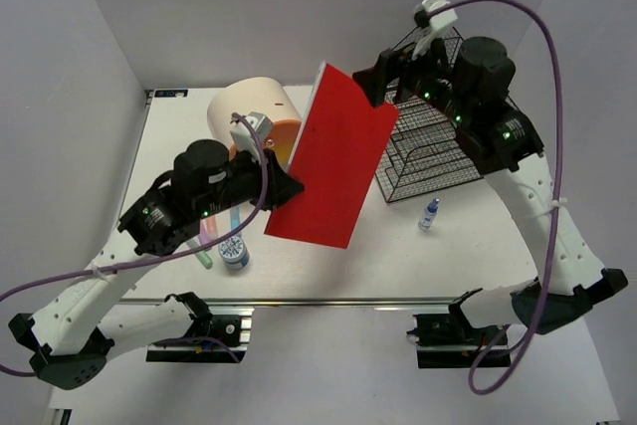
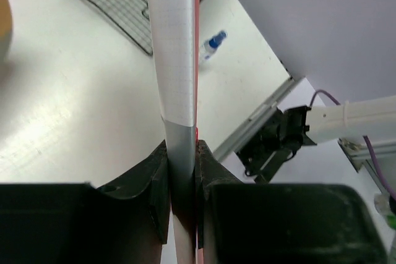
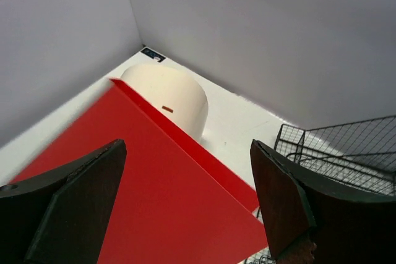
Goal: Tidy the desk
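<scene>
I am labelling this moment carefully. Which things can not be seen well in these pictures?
- Top view: red folder hides part of the cream box.
- Top view: left arm partly covers the pens.
- Top and left wrist views: small bottle label too small to read.
- Right wrist view: wire rack cut off by the frame edge.

Left hand (image 2: 182, 156) clamped, right hand (image 3: 187, 146) spread wide

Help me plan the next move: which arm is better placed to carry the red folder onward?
Left, probably. The left gripper is clamped on the red folder at its left edge; the right gripper stands open near its top edge, holding nothing.
</scene>
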Motion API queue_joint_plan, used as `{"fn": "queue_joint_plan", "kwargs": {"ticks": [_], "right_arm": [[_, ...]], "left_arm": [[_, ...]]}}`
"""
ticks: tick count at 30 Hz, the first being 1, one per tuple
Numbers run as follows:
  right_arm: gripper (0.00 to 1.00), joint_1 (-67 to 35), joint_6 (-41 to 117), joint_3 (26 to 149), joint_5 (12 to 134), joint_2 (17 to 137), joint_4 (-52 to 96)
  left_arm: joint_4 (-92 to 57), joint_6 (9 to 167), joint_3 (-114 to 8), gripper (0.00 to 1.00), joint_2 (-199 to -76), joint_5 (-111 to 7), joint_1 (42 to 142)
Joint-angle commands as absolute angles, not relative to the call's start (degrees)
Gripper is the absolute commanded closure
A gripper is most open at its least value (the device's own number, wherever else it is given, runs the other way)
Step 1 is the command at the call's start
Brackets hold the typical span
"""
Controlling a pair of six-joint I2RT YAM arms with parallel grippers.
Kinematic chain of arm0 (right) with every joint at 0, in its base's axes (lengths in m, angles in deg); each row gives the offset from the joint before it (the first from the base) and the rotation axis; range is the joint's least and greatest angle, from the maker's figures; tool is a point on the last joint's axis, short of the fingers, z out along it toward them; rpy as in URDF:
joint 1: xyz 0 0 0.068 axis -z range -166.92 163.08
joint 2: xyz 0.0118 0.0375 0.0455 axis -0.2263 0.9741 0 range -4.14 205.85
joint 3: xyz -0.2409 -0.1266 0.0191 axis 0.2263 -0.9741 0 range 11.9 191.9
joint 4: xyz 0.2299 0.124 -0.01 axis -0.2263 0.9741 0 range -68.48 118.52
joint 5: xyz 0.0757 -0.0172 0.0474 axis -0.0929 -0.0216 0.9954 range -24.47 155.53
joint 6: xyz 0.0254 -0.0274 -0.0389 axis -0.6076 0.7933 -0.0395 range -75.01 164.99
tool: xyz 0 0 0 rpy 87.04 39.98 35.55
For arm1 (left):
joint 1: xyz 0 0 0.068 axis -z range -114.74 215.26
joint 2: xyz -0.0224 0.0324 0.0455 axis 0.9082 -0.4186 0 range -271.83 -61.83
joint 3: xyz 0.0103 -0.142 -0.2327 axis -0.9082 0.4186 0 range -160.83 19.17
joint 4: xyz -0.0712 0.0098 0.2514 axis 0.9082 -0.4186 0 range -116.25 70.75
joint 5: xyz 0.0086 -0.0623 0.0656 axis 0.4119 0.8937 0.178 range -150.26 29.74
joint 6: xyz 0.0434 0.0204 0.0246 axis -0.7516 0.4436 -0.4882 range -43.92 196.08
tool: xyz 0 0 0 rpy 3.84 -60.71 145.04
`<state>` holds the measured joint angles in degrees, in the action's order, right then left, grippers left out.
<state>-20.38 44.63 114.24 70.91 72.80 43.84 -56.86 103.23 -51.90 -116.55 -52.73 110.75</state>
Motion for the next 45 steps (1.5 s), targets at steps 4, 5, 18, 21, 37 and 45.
{"fn": "queue_joint_plan", "kwargs": {"ticks": [4, 5, 18, 21, 37, 45], "right_arm": [[0.13, -4.96, 25.59, 115.44, 88.8, 73.9, 39.11], [0.13, -1.9, 23.92, 114.48, 93.08, 73.47, 37.27], [0.14, 17.82, 4.04, 97.94, 119.4, 71.44, 7.19], [0.14, 19.31, 2.2, 95.93, 122.21, 71.27, 4.13], [0.16, 23.18, 4.65, 86.52, 126.79, 66.52, -1.16], [0.17, 24.5, 1.67, 83.62, 127.75, 68.19, -3.52]], "left_arm": [[-58.1, 97.97, -65.37, 1.0, -119.92, -58.76, 110.08], [-59.32, 97.53, -67.03, 1.0, -120.8, -58.94, 110.08], [-61.19, 93.65, -92.62, 1.0, -141.19, -47.7, 105.6], [-57.76, 93.92, -94.55, 1.0, -144.79, -42.25, 102.62], [-32.99, 100.68, -98.08, 1.0, -157.63, -17.11, 92.16], [-22.78, 105.16, -95.7, 1.0, -157.81, -13.15, 91.1]]}}
